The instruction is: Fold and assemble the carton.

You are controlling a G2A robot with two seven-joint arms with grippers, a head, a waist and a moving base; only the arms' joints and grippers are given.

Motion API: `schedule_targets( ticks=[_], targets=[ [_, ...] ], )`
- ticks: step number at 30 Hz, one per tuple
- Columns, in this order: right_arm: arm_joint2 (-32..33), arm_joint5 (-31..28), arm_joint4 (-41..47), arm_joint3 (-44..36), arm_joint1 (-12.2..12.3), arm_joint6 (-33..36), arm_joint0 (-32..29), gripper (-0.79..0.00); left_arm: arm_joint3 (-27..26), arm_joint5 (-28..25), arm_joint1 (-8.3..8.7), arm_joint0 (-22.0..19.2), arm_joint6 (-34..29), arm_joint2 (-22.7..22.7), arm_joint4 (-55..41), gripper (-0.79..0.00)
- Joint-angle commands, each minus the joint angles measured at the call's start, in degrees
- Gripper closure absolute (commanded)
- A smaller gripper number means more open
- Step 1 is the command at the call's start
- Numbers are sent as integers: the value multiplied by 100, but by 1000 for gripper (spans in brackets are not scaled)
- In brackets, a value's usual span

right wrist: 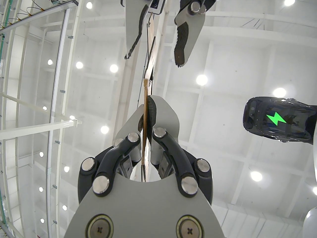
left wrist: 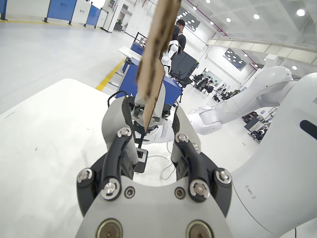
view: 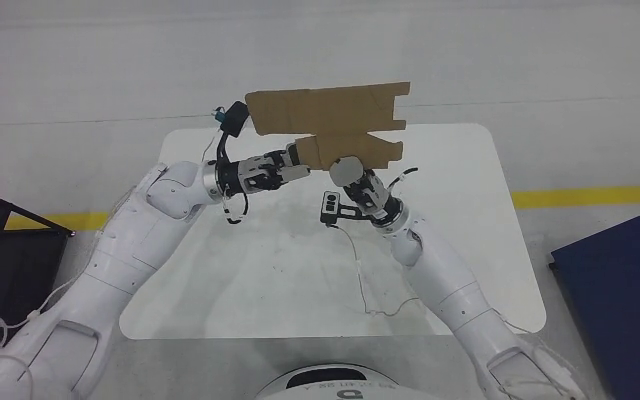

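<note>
A flat brown carton [view: 330, 115] is held upright above the far part of the white table [view: 250, 290]. My right gripper [view: 347, 168] is shut on the carton's lower edge; in the right wrist view the carton [right wrist: 145, 92] is a thin strip pinched between the fingers of that gripper [right wrist: 146, 102]. My left gripper [view: 298, 156] is at the carton's lower left corner. It is open, and the carton [left wrist: 161, 38] passes between its spread fingers [left wrist: 123, 115] without being pinched. The open left gripper [right wrist: 153, 60] straddles the same edge just beyond my right gripper.
A small black camera hangs at the right wrist, with a thin cable trailing over the table. A blue object [view: 610, 280] stands off the table's right side and a dark frame [view: 20, 240] off its left.
</note>
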Motion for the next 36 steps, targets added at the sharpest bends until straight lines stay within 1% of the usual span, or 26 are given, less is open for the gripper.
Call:
schedule_targets(
  ticks=[1,3,4,6,7,10,11,13,14,15,16,21,24,26,28,30,32,35,36],
  targets=[
    [6,22,11,-7,-8,-21,-21,0,46,0,-40,-32,32,32,-4,-376],
    [3,38,33,-5,-19,-37,-48,0,72,0,-80,-69,4,77,16,-366],
    [-1,38,34,-3,-24,-49,-55,0,96,0,-97,-87,2,89,27,-336],
    [-1,38,48,7,-33,-64,-68,0,162,0,-130,-103,34,99,20,-86],
    [1,38,55,12,-37,-72,-73,0,197,0,-145,-107,38,110,26,0],
    [29,38,80,18,-46,-74,-91,0,289,0,-190,-135,-1,165,44,0],
    [36,38,92,19,-48,-71,-100,-68,307,0,-205,-146,-14,182,39,0],
    [56,38,91,26,-50,-80,-110,-462,340,0,-234,-173,-29,205,32,0],
    [68,38,92,29,-51,-78,-118,-585,355,0,-248,-190,-43,213,40,0],
    [83,38,98,33,-53,-72,-126,-730,368,0,-260,-204,-50,218,42,0],
    [101,38,101,34,-55,-66,-133,-785,383,0,-272,-216,-58,222,39,0],
    [264,-79,44,42,-59,-14,-127,-785,493,0,-304,-279,-62,127,-32,0],
    [628,-419,-135,38,-17,156,-95,-785,552,0,-286,-261,-154,1,-133,0],
    [969,-804,-488,-28,41,254,-91,-785,598,0,-249,-248,-311,-121,-61,0],
    [1339,-1496,-1395,-183,134,216,-110,-785,621,0,-199,-222,-483,-263,104,0],
    [1631,-2039,-2068,-384,208,254,-196,-785,602,0,-139,-197,-702,-399,421,0],
    [1841,-2371,-2446,-640,256,242,-266,-785,530,0,-70,-193,-982,-521,978,0],
    [2038,-2797,-3302,-1060,331,-100,-317,-785,234,0,51,-186,-1010,-499,2383,0],
    [2063,-2911,-3663,-1202,355,-261,-327,-785,113,0,84,-165,-1010,-483,2690,0]
  ],
)
